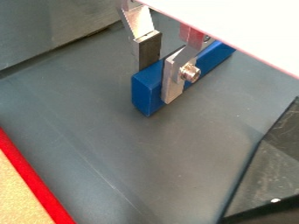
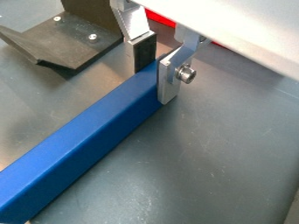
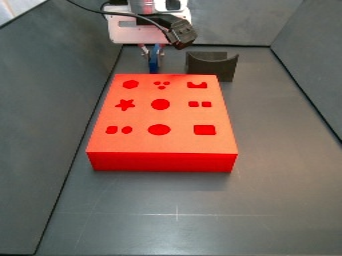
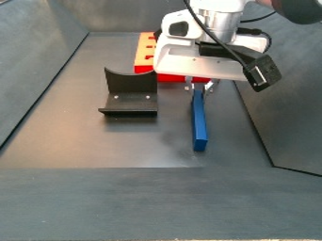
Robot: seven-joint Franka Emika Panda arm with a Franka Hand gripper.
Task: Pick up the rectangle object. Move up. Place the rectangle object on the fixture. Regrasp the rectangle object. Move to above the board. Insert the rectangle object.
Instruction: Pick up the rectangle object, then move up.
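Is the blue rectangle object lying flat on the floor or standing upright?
Lying flat: the rectangle object rests lengthwise on the floor, the claw straddling one end.

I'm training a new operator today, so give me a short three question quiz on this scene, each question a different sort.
1. True or false: the rectangle object already rests on the fixture.
2. The gripper fingers sit: A) either side of the block's end, B) above the board, C) on the fixture.
3. Fill in: the block lies flat on the ___.

Key: 1 false; 2 A; 3 floor.
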